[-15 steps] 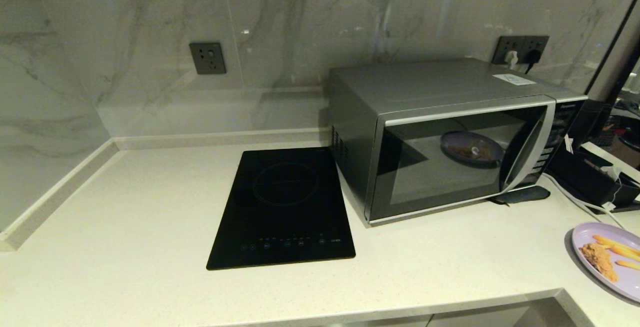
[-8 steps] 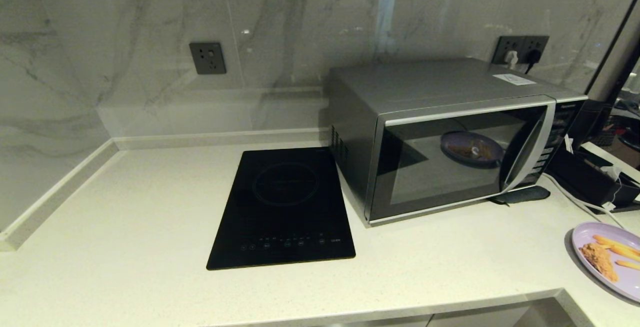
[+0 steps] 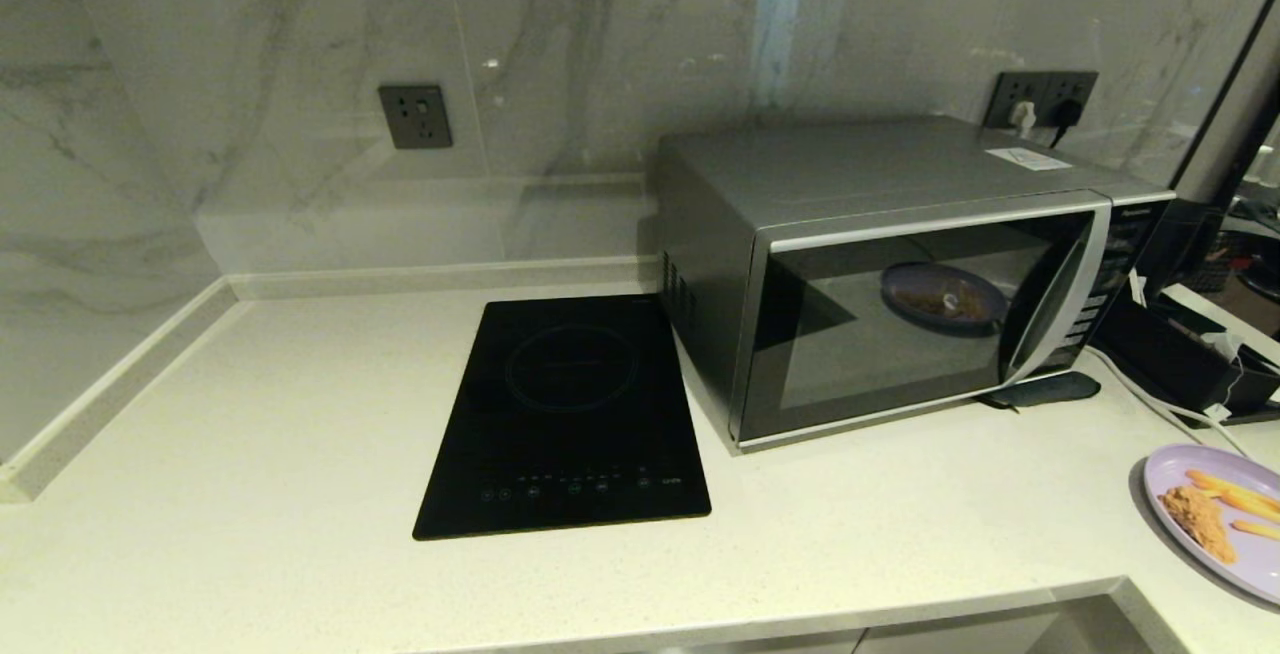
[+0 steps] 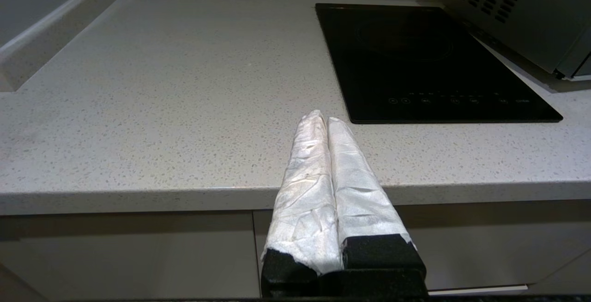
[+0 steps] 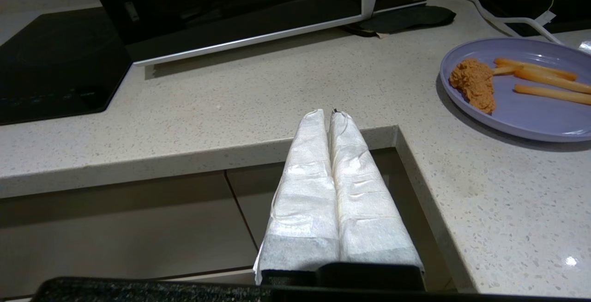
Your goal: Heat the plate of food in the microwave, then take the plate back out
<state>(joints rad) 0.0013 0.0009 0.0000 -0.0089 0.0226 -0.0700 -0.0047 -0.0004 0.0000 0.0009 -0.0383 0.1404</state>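
The lilac plate [image 3: 1260, 559] lies on the counter at the far right, near the front edge, holding a golden-brown chunk [image 3: 1197, 519] and orange fries [image 3: 1235, 499]. The silver microwave [image 3: 880, 169] stands at the back right, its dark glass door [image 3: 860, 354] closed and its curved handle [image 3: 1050, 299] on the right. A dim image of a purple plate shows in the glass. Neither gripper appears in the head view. My right gripper [image 5: 325, 112] is shut and empty before the counter edge, left of the plate [image 5: 531, 112]. My left gripper [image 4: 325, 116] is shut and empty near the hob.
A flat black induction hob [image 3: 570, 414] lies left of the microwave. A dark pad [image 3: 1045, 389] sits under the microwave's right front corner, with a white cable [image 3: 1150, 399] and a black box [image 3: 1180, 354] beyond. The counter's front edge steps back at a corner [image 3: 1120, 584].
A pale blue reflection on the wall above the microwave has grown longer. The plate, the microwave and the hob stay where they were.
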